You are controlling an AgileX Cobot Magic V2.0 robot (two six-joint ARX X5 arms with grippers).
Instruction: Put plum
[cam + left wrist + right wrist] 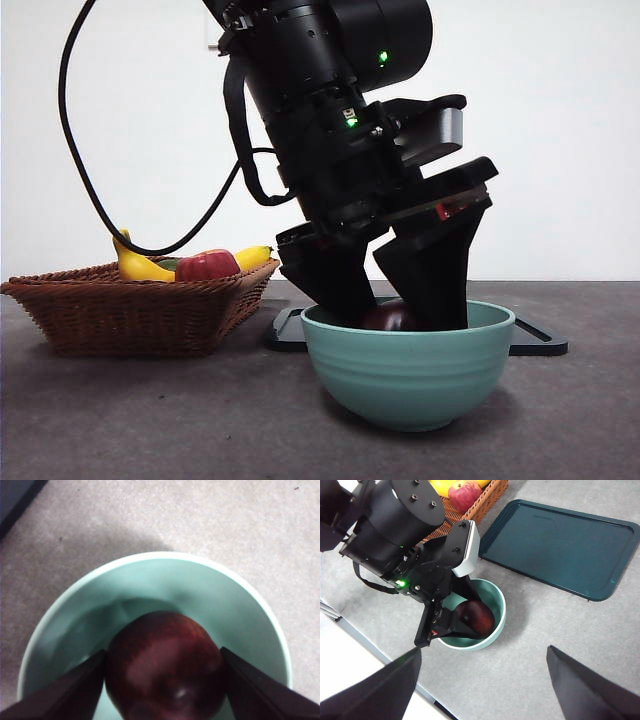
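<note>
Plum (165, 667) sat low inside the pale green bowl (408, 368), dark maroon and glossy, with the left gripper (164, 680) reaching down over the rim. In the left wrist view its two black jaws stood one on each side of the fruit, close against its skin, so the gripper appeared to be clasping the plum; whether the fruit rested on the bowl's floor could not be told. From the front only the plum's top (390, 316) showed above the rim, between the two broad black jaw tips of the left gripper (392, 300), and the arm rose big and dark from there to the top of the picture with small green lights lit on its body.

The bowl stood on the grey table (150, 420), nearest the front camera. Just behind it lay a dark teal tray (560, 545), flat, apart from the bowl. Off to one side of the tray stood a wicker basket (140, 310) holding a red apple (207, 265) and yellow bananas (140, 265).

The right gripper (482, 680) hung high above the table, well apart from the bowl, its jaws spread wide with nothing between them, looking down on the left arm and the plum (479, 617).
</note>
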